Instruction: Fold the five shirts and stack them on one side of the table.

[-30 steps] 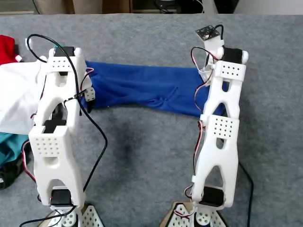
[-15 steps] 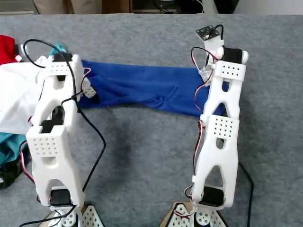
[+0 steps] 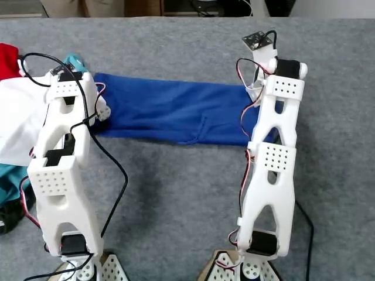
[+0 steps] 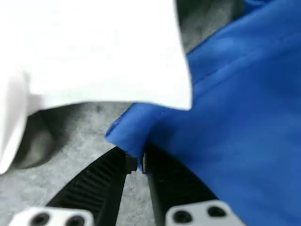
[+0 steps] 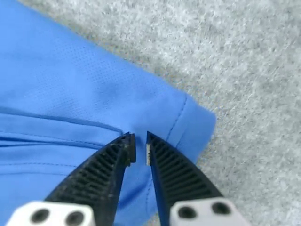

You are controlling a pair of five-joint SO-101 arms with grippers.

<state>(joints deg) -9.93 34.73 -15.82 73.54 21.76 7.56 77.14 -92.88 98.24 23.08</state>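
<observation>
Nearest me, both arms are standing at the near edge of the grey surface [image 3: 176, 199], the left arm [image 3: 61, 164] reaching far and left, the right arm [image 3: 272, 158] reaching straight out. At the near left edge a dark bundle [image 3: 9, 213] is lying beside a teal shirt [image 3: 9, 181], and I am not able to tell what that bundle is. Just beyond them a white shirt [image 3: 17, 117] is spreading in from the left edge, partly under the left arm.

Farther out, the blue shirt [image 3: 170, 111] is lying stretched in a long band across the middle of the surface, running from one arm to the other. The left claw [image 4: 139, 165] is pinching the shirt's left end, its jaws closed to a thin slit on a fold of blue cloth, right beside the white shirt's hem. The right claw [image 5: 141, 148] is gripping the shirt's right end near its corner, jaws almost together with cloth caught between the tips.

At the far left edge a red shirt [image 3: 7, 58] is showing, touching the white one.
</observation>
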